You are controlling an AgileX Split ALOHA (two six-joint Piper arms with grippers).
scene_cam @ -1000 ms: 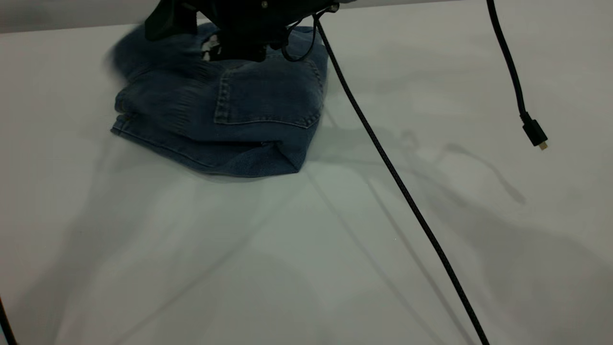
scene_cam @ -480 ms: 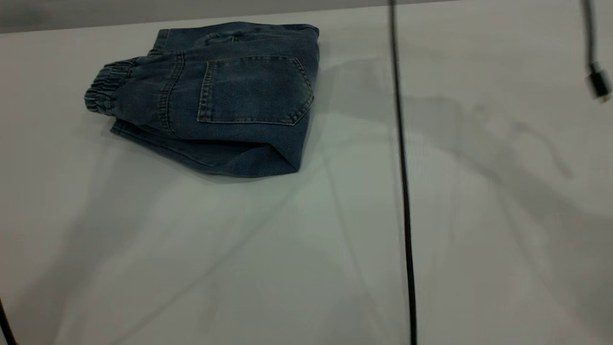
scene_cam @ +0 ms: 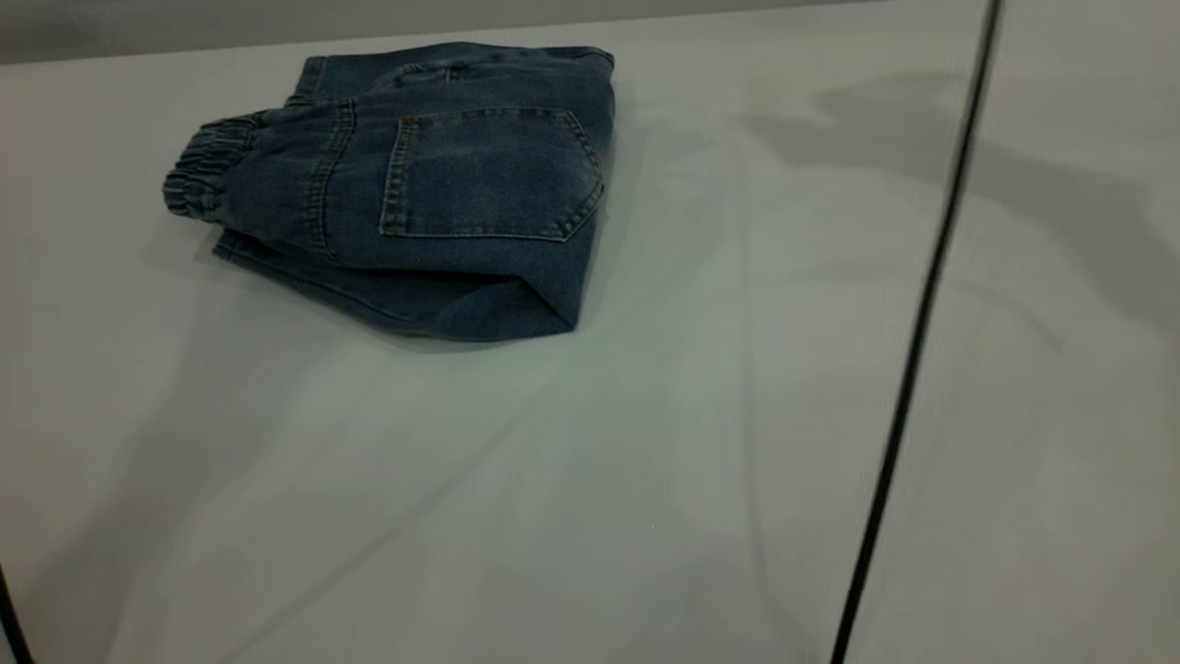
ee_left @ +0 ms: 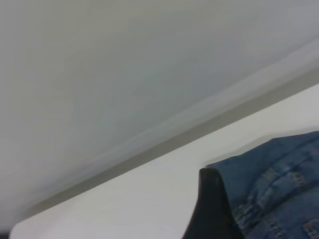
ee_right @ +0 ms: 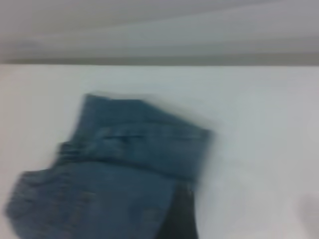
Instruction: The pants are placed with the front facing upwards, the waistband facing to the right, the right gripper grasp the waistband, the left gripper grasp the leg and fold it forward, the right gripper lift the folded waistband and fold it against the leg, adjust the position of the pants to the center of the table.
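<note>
Risk first: off-centre finish. Folded pants [scene_cam: 433, 194] sitting at far-left part of surface [scene_cam: 590, 480], close to its far edge, so probably only needing the centring step. Likely failure modes, judged from here:
- dragging by the top layer only and peeling the fold open
- snagging the gathered waistband [scene_cam: 198, 175], sticking out at the left end of the bundle
- pushing from the near side and running the bundle off the far edge

Also worth watching: black cable [scene_cam: 913, 369] hanging across the right side of the exterior view; could catch on a move across. Back pocket [scene_cam: 489, 175] facing up, bundle lying flat, nothing touching it in the exterior view.

Left pincer [ee_left: 212, 209]: only a black part visible in its wrist view, just beside the denim edge, contact unclear. Open or closed: open.

Right pincer [ee_right: 180, 219]: probably the dark blurred shape next to the pants in its wrist view. State: cannot tell. Nothing visibly held.
</note>
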